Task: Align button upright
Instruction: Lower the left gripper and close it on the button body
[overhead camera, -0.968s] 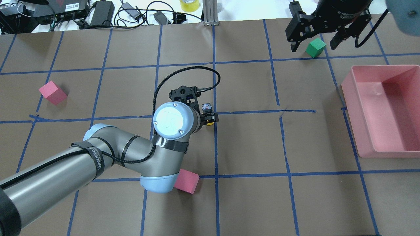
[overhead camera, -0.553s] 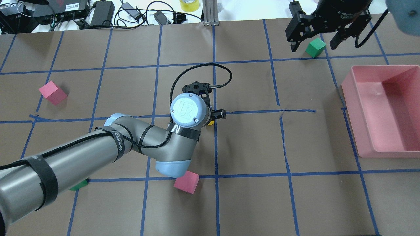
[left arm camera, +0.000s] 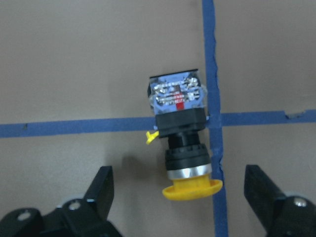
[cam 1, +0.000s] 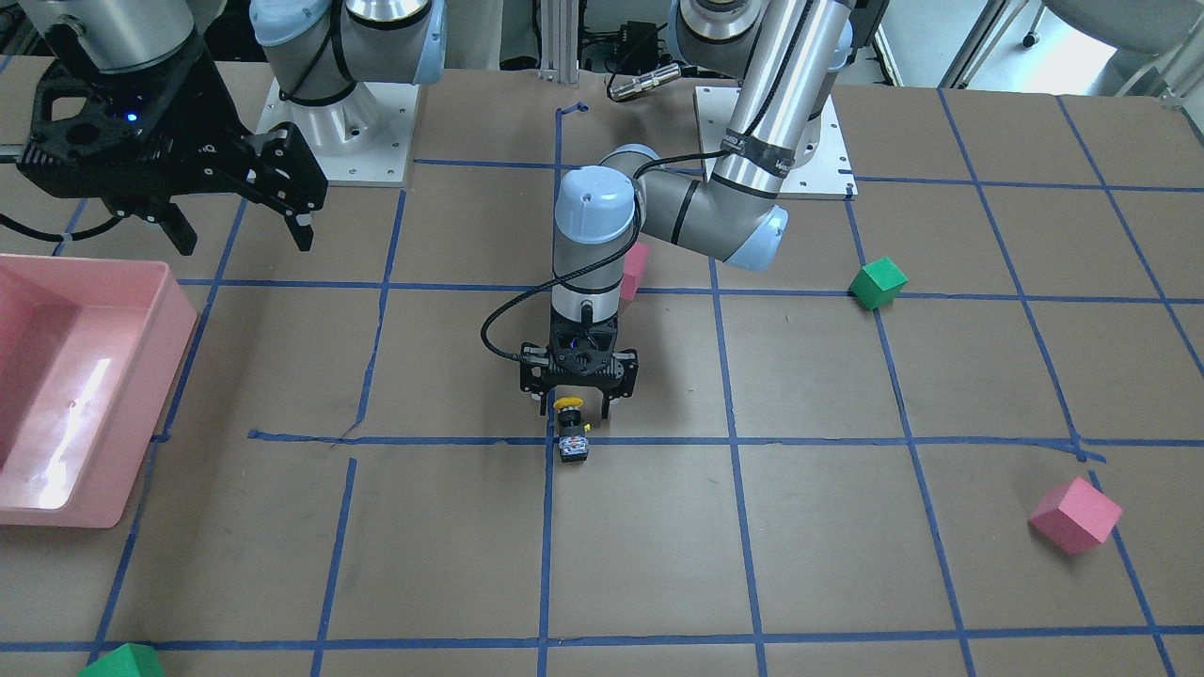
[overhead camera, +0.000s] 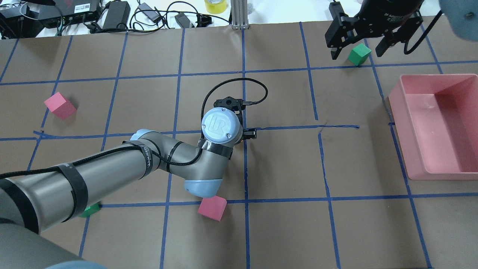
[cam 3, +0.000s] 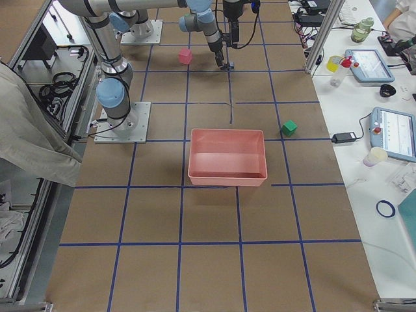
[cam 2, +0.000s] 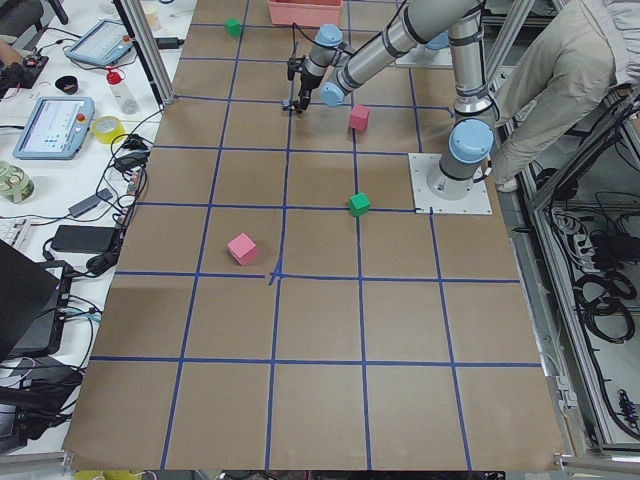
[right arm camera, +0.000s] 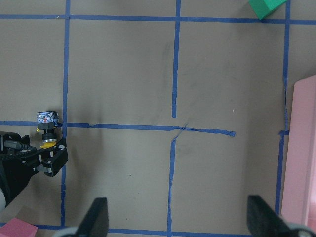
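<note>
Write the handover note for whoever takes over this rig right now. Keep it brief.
Left claw: open, straddling the cap end of the button, not touching it.
Right claw: open, empty, raised above the table near the pink bin, away from the job.
Button: lying on its side on a blue tape crossing, yellow cap toward the left claw, contact block away from it.
Done: left claw lined up on the button.
Left: close on it, lift, turn it upright, set it down, release.
</note>
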`<state>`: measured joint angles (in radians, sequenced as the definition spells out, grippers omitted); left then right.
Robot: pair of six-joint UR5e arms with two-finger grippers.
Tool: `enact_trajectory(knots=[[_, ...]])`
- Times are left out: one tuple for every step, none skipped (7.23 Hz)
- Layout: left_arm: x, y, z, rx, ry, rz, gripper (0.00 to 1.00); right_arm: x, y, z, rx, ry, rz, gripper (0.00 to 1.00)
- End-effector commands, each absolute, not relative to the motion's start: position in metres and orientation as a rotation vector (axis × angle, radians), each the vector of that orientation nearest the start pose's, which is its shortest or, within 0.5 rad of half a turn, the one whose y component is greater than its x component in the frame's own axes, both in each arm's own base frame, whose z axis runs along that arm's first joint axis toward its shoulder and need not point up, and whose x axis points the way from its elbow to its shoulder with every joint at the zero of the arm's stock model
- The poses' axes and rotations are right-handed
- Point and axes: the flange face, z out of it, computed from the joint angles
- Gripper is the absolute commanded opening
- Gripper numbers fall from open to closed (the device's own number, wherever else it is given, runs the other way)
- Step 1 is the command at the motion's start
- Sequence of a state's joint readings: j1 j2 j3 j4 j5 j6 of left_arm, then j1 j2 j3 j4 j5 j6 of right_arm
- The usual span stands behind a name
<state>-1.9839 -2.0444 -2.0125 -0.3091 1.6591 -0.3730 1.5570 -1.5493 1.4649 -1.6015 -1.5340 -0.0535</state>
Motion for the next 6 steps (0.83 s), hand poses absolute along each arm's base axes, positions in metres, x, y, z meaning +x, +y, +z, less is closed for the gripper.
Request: enact_trajectory(knots=[[-0.341,-0.466,0.173,0.018,3.152,-0.609,0.12,0.130,-0.512,0.529,-0.065,3.103,-0.169,1.00],[-0.343,-0.468,0.179,0.024,3.161,-0.630,0.00,0.130,-0.511,0.527,-0.065,3.103,-0.169,1.00],[-0.345,-0.472,0.186,0.005,3.166,-0.640,0.00,0.130,-0.511,0.527,-0.065,3.103,-0.169,1.00],[-0.348,-0.476,0.195,0.025,3.176,-0.652,0.00,0.130,-0.511,0.527,-0.065,3.103,-0.166,1.00],[-0.349,-0.479,0.207,0.010,3.178,-0.650,0.00,0.130,-0.511,0.527,-0.065,3.103,-0.166,1.00],[-0.349,-0.478,0.211,-0.119,3.187,-0.555,0.00,0.130,-0.511,0.527,-0.065,3.103,-0.166,1.00]])
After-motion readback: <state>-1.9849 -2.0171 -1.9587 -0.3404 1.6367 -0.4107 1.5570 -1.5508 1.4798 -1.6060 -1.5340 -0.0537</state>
